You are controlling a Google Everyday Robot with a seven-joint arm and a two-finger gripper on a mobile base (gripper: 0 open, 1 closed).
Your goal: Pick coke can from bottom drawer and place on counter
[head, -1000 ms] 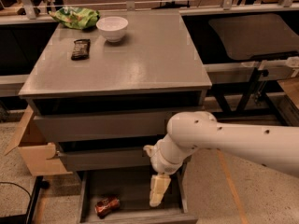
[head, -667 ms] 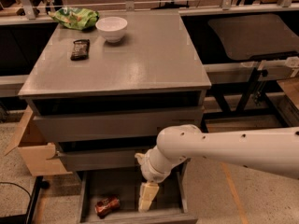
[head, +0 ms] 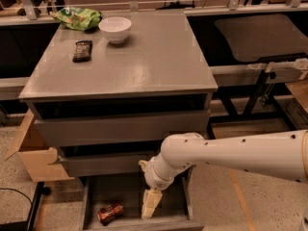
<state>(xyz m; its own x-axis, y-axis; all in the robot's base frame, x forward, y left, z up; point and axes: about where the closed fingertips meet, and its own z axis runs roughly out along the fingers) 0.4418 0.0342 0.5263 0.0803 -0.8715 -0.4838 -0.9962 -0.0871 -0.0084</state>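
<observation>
The broad grey tabletop (head: 144, 66), well above the claw (head: 149, 205), bears a white bowl (head: 115, 29), a dark snack bar (head: 82, 50) and a green chip bag (head: 77, 18). The claw hangs in the shallow grey bottom drawer (head: 115, 191). I cannot tell its spread. The red coke can (head: 110, 212) lies just left.

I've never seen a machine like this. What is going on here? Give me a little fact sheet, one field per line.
Gripper: the gripper hangs inside the open drawer, right of the can and apart from it
Coke can: the coke can lies on its side, front left of the drawer floor
Bottom drawer: the bottom drawer is pulled open
Counter: the counter holds a white bowl, green chip bag and snack bar at its far left
Stage: can not yet grasped
</observation>
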